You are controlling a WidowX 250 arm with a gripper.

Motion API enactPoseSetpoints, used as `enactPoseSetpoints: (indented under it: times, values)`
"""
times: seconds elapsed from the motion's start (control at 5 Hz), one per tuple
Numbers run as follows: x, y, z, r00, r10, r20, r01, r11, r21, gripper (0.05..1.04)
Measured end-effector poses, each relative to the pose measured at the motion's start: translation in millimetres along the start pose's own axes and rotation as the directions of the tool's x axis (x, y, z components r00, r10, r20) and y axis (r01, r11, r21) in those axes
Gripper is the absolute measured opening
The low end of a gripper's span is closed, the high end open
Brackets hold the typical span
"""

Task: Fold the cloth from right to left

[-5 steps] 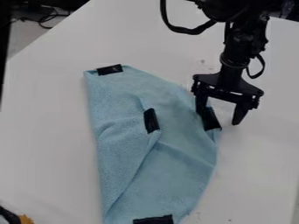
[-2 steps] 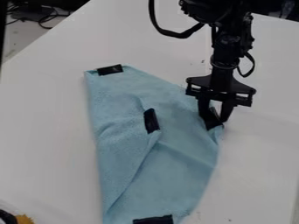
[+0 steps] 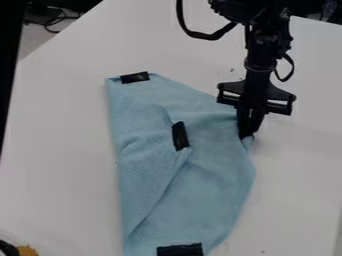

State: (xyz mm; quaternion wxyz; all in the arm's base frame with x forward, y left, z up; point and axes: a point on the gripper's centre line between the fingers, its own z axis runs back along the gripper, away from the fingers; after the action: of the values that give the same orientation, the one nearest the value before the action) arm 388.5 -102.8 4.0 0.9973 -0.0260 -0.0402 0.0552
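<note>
Nearest, well short of the middle black patch (image 3: 180,136) that serves as landmark, a near black patch (image 3: 180,250) marks the close end of the blue cloth (image 3: 210,200). An orange-brown thing (image 3: 28,251) lies on the worktop (image 3: 300,200), also on the near side of the landmark but far off to its left.

The cloth spreads around the landmark, its long axis running from near to far, roughly along the line of the fold. To the landmark's left, a flap (image 3: 147,170) of the cloth lies turned inward, and the landmark sits at that flap's inner edge.

About level with the landmark and to its right is the hand (image 3: 246,136), pointing down at the cloth's right edge. Its fingers are drawn close together, with the edge of the cloth at the tips; it looks to have that bit pinched, though how firmly I cannot tell.

The coming move turns on this: the hand is at the outer right side, and the bulk of the cloth lies to its left, toward the landmark. The pull should therefore go up a little and leftward, across the long axis, over the landmark to the flap. A thin grip could slip, or drag the whole cloth along.

Farther than the landmark and left of it, a far black patch (image 3: 135,77) marks the other end; the arm (image 3: 264,55) stands beyond and to the right.
</note>
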Motion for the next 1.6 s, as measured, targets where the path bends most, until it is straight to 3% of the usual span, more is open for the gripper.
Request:
enactPoseSetpoints:
  times: [0.2,0.4,0.6,1.0,1.4,1.6]
  values:
    - [1.8,-16.5,11.6,0.998,0.066,-0.011,-0.065,0.995,0.070,0.069]
    - [-5.1,-25.7,19.9,0.990,0.140,-0.021,-0.137,0.985,0.108,0.062]
    - [-9.0,-10.1,46.0,0.961,0.274,0.039,-0.276,0.961,0.035,0.062]
    - [-29.3,46.3,57.8,0.889,0.447,0.098,-0.443,0.895,-0.057,0.059]
    - [-46.0,99.5,55.9,0.864,0.495,0.096,-0.489,0.869,-0.079,0.058]
    - [-58.7,106.5,44.2,0.855,0.514,0.061,-0.507,0.856,-0.099,0.061]
